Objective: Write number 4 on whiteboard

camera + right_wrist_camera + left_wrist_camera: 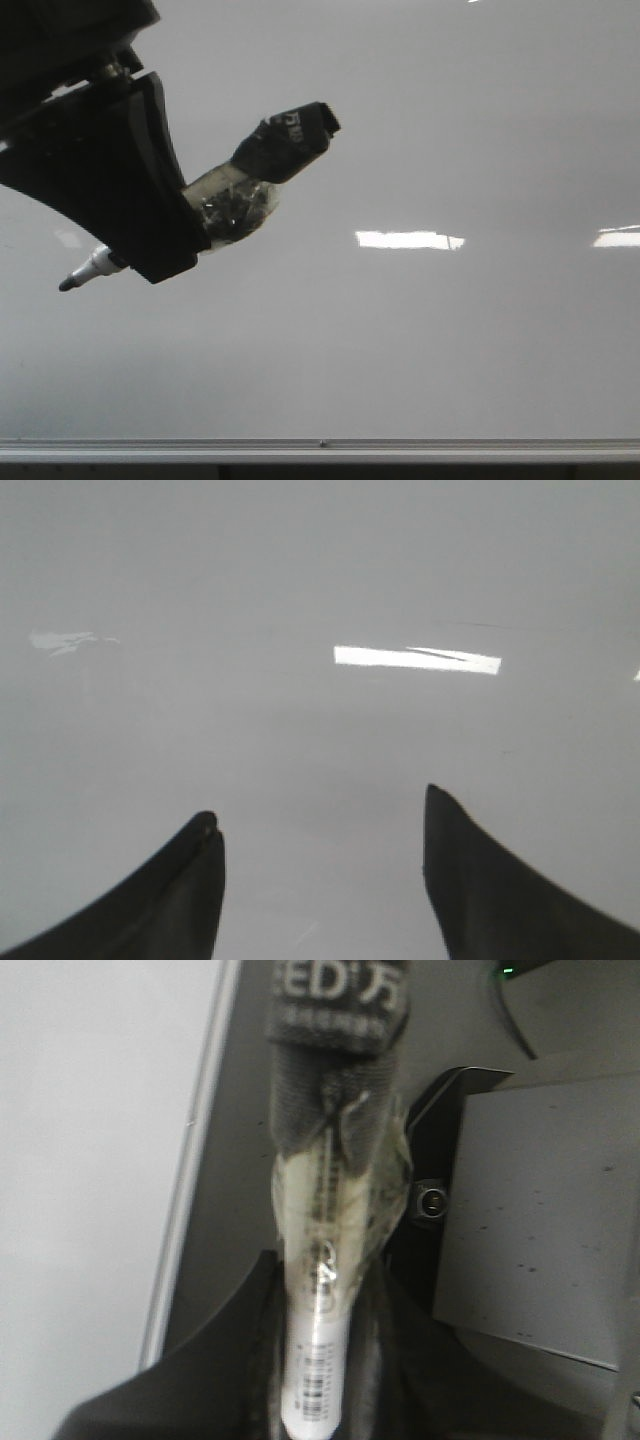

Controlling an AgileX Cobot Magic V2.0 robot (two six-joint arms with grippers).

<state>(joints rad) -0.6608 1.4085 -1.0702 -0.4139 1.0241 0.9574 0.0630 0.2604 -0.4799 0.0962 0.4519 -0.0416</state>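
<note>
while the whiteboard (420, 340) fills the front view, its silver bottom rail (400, 450) running along the lower edge, no marker lines of a 4 show on its glossy surface (only bright rectangular reflections). the left gripper (150, 250) reaches in from the upper left, angled down, fingers clamped on a marker (230, 200) wrapped in clear tape. the marker's dark cloth sleeve (335, 1050) carries white lettering, partly legible as "ed". its dark tip (68, 285) points down-left, over the board. the right gripper (320, 880) faces the board, fingers spread apart, holding nothing.
</note>
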